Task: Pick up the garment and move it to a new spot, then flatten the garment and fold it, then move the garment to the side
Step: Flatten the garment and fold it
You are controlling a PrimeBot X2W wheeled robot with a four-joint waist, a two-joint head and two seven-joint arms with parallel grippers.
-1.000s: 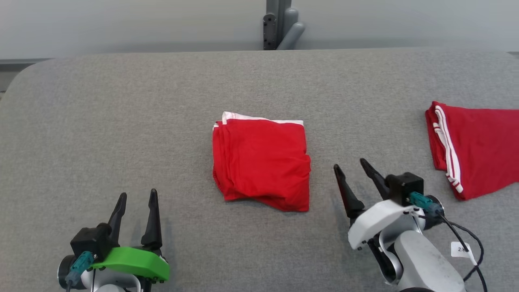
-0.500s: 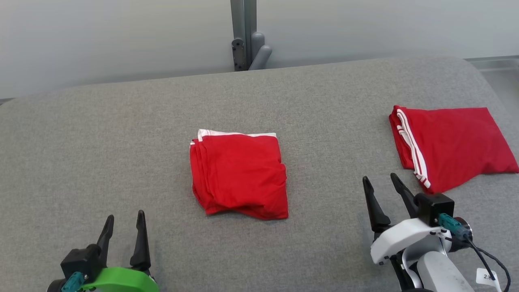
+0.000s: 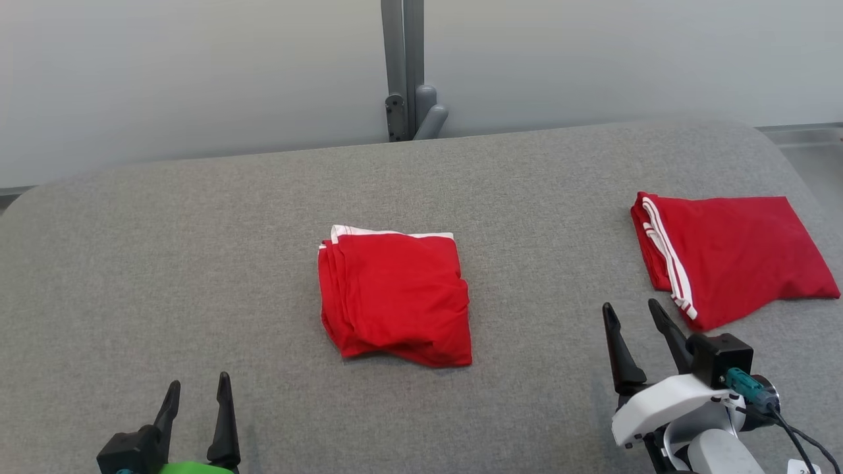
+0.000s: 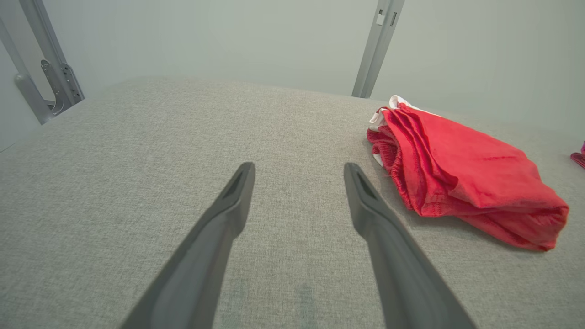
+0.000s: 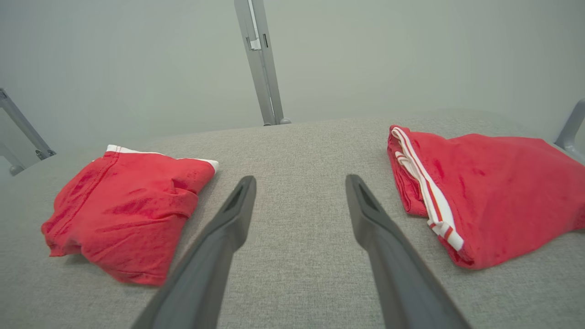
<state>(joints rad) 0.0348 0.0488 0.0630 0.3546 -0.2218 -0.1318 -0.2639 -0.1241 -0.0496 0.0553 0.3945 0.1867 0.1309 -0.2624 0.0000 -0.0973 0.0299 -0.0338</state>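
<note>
Folded garment [image 3: 395,296] at 12 o'clock; your left gripper [image 3: 197,385] and right gripper [image 3: 629,306] gape empty; a shallow pinch risks unfolding it.

Spread left gripper [image 4: 299,171] over grey table [image 4: 137,151], empty; folded red garment [image 4: 461,176] just right of fingertips.

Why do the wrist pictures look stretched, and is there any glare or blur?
Head view: soft, even light, no glare, a thin shadow under the folded garment. Left wrist view: the wide lens makes the fingers loom large and the posts lean. Right wrist view: same stretching; the striped garment looks crisp.
</note>
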